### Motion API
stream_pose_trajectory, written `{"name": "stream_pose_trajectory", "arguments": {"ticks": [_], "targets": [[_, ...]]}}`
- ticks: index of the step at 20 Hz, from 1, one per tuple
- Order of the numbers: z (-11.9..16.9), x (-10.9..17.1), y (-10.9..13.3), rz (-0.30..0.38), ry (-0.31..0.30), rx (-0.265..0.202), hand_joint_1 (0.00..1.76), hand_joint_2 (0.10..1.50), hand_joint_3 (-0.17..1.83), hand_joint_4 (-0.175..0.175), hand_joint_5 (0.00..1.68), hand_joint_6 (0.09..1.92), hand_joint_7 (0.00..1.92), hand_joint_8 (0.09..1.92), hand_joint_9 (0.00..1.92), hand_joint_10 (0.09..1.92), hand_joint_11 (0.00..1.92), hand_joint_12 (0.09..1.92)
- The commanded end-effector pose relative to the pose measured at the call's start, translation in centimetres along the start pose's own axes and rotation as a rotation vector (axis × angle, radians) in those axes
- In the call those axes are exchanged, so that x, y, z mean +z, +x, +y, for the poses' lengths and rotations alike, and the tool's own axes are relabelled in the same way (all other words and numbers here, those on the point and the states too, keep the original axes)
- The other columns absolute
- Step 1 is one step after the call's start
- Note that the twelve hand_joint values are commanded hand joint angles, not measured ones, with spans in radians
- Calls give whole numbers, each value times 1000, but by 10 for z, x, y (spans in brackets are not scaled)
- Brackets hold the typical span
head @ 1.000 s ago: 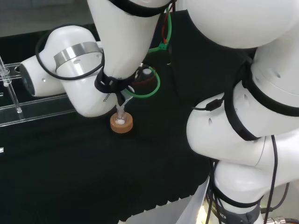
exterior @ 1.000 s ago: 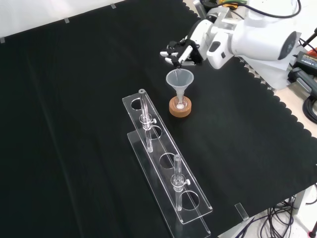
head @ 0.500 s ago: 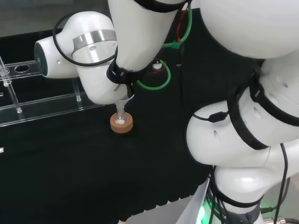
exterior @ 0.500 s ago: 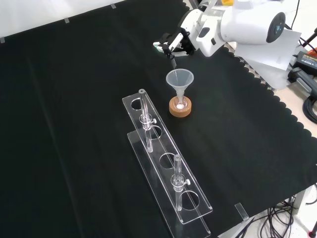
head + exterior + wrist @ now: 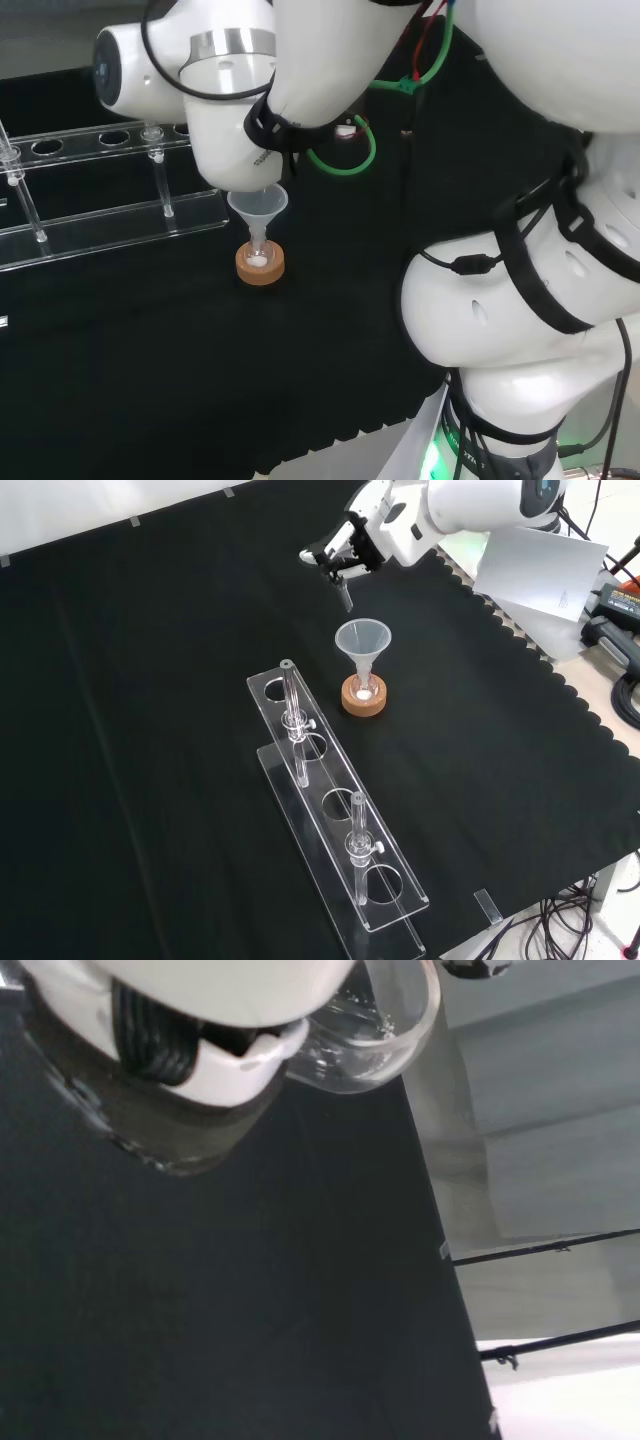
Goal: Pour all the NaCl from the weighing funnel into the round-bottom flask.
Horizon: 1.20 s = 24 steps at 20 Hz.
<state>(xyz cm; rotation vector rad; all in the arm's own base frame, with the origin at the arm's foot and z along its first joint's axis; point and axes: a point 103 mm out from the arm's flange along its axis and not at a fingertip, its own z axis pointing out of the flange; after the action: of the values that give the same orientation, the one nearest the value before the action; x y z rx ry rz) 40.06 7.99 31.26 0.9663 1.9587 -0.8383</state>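
Nearest in the front view stands a clear rack (image 5: 335, 825) with two glass tubes (image 5: 292, 720) upright in it, one toward each end. Just beyond it a cork ring (image 5: 363, 697) carries the round-bottom flask (image 5: 364, 689), with one clear funnel (image 5: 362, 643) seated in its neck; the head view looks down into the flask and shows white powder at the bottom. Bare black cloth (image 5: 150, 680) lies open all around the ring. Farther off, the hand (image 5: 345, 555) hangs above the cloth, fingers curled round a clear glass piece, the weighing funnel (image 5: 375, 1020), which the wrist view shows close against the white fingers (image 5: 240, 1055).
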Motion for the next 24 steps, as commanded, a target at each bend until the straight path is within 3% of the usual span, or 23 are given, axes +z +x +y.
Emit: {"name": "stream_pose_trajectory", "arguments": {"ticks": [1,9,12,15,24], "targets": [[9,-3,-6,90,-18,54,1130,647,594,175,1404,389,1753,87,1145,147,116,1502],[17,23,-16,166,3,109,1130,648,594,175,1400,396,1753,87,1145,147,119,1502],[17,47,-23,238,16,136,1129,648,594,175,1399,399,1752,87,1145,147,120,1502],[17,62,-27,252,6,152,1129,648,594,175,1398,401,1752,87,1146,147,121,1502],[15,114,-57,348,36,267,1129,649,594,175,1394,408,1752,87,1147,147,125,1501]]}}
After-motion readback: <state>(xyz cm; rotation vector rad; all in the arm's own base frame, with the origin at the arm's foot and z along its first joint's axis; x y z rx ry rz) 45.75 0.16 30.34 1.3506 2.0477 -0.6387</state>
